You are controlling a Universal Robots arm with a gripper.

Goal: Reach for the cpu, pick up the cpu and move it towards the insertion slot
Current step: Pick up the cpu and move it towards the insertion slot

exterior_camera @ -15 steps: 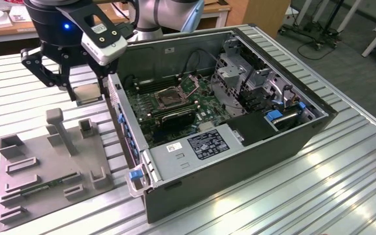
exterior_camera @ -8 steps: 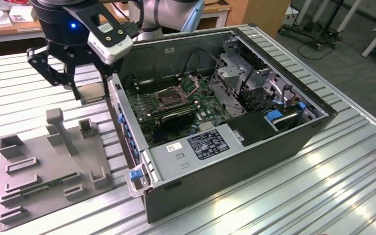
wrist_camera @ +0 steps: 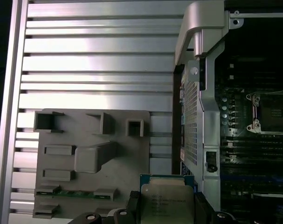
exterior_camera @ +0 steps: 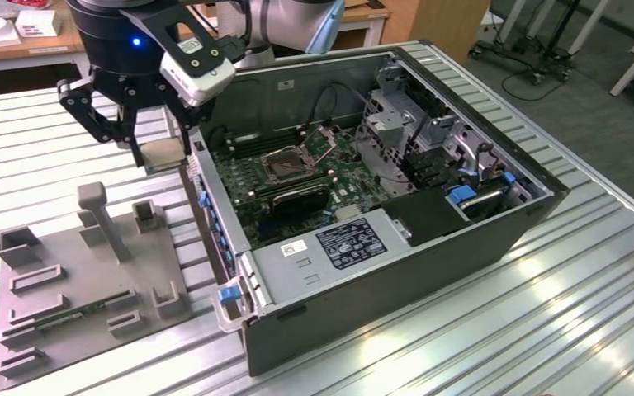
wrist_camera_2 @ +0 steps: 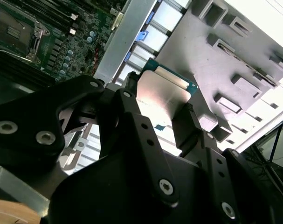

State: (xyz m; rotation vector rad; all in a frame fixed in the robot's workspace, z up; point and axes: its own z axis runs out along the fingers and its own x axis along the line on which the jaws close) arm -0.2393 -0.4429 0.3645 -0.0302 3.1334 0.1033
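Because the thin, square, silvery-topped cpu (wrist_camera: 167,204) is likely light, stiff and delicate, the black gripper (exterior_camera: 164,152) clamps its opposite edges, holding it just outside the open computer case (exterior_camera: 405,285), apart from the metal-framed square insertion slot (exterior_camera: 287,162).

In the exterior view the arm (exterior_camera: 295,21) comes in from the top, and its black wrist (exterior_camera: 113,33) points the end effector (exterior_camera: 158,150) straight down. In the second wrist view the two dark fingers (wrist_camera_2: 127,112) are closed against opposite edges of a chip (wrist_camera_2: 162,93), gripping it between their tips.
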